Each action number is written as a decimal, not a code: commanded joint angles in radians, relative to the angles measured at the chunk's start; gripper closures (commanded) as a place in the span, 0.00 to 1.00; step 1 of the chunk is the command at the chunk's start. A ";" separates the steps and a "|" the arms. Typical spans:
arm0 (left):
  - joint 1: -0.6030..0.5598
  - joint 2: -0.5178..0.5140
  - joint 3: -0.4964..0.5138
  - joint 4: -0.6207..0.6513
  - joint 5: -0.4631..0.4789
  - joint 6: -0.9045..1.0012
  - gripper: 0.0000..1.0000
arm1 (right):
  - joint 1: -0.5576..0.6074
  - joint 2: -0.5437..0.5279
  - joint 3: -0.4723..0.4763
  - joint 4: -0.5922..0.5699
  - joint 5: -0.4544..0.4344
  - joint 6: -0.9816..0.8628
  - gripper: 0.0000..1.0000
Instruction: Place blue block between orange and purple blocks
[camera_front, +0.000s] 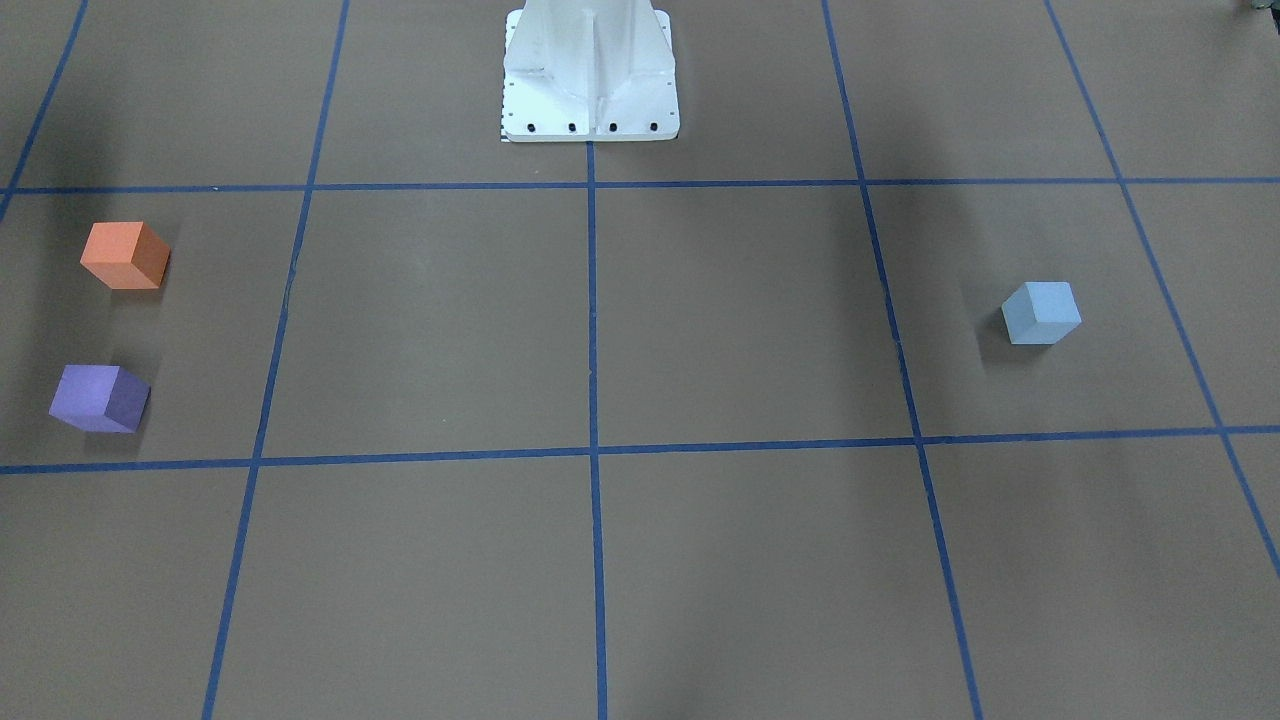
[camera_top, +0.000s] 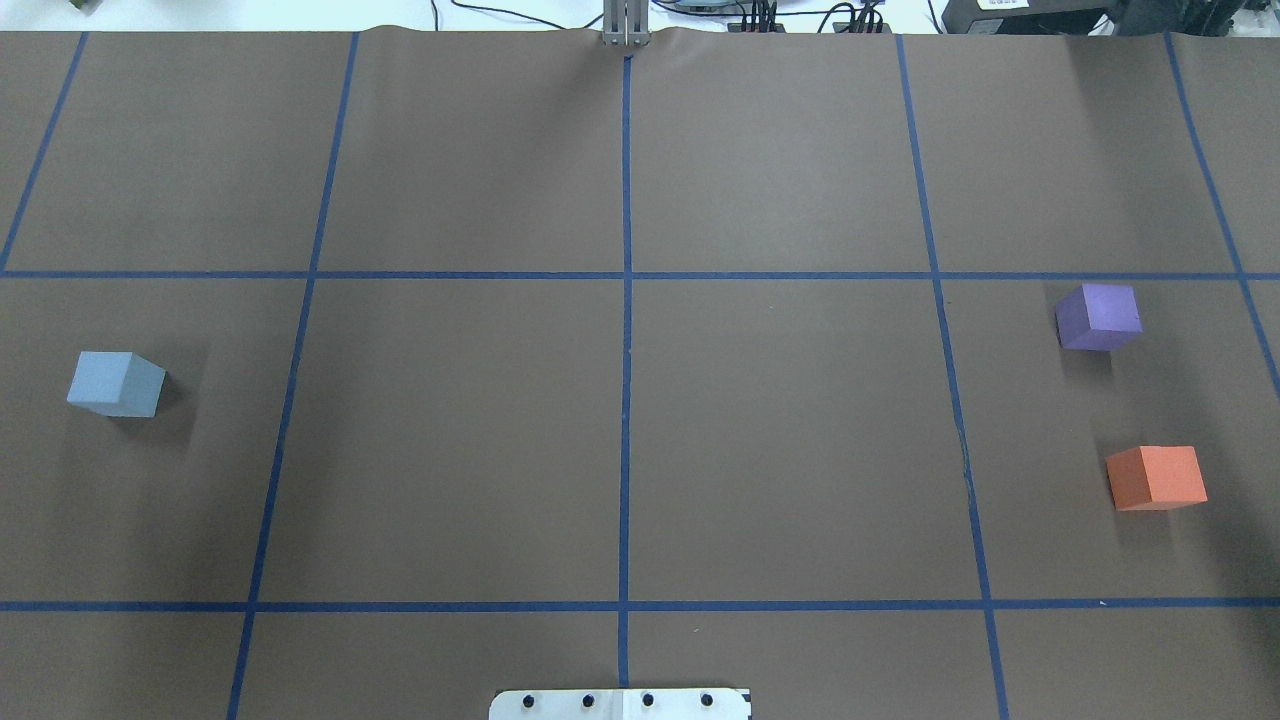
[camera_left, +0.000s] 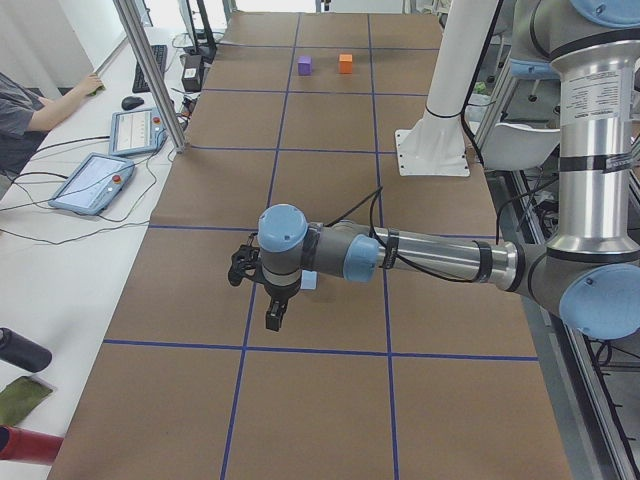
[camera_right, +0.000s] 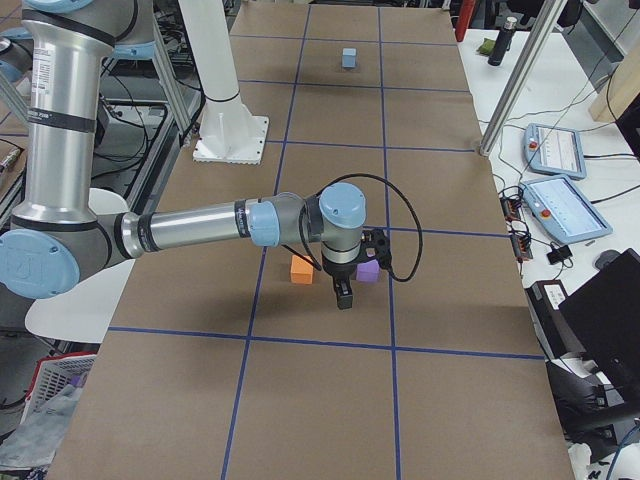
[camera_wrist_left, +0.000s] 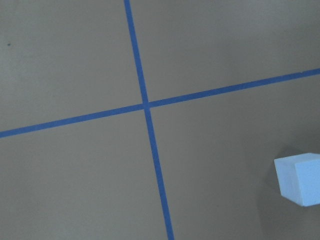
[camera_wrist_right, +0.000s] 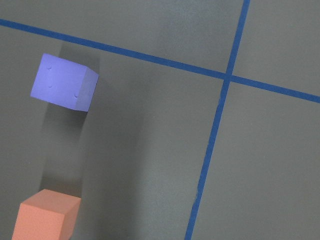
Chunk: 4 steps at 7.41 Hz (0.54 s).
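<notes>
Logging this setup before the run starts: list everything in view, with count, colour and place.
blue block: one, pale blue, robot's left side, alone.
purple block: one, purple, robot's right side, farther from the robot.
orange block: one, orange, right side, nearer the robot, apart from purple.
table: one, brown with blue grid lines.
pedestal: one, white, middle of the robot's edge.
teach pendants: two, grey, side bench.
operator: one, grey shirt, at the bench.
left gripper: one, black, near the blue block; opening unclear.
right gripper: one, black, near orange and purple; opening unclear.
</notes>
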 joint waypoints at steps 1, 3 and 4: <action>0.069 -0.021 0.012 -0.077 -0.006 -0.090 0.00 | -0.022 0.003 -0.007 0.059 0.008 0.075 0.00; 0.268 -0.024 0.021 -0.147 -0.003 -0.300 0.00 | -0.053 -0.006 -0.010 0.154 0.008 0.175 0.00; 0.334 -0.022 0.029 -0.254 0.007 -0.466 0.00 | -0.053 -0.007 -0.008 0.159 0.008 0.176 0.00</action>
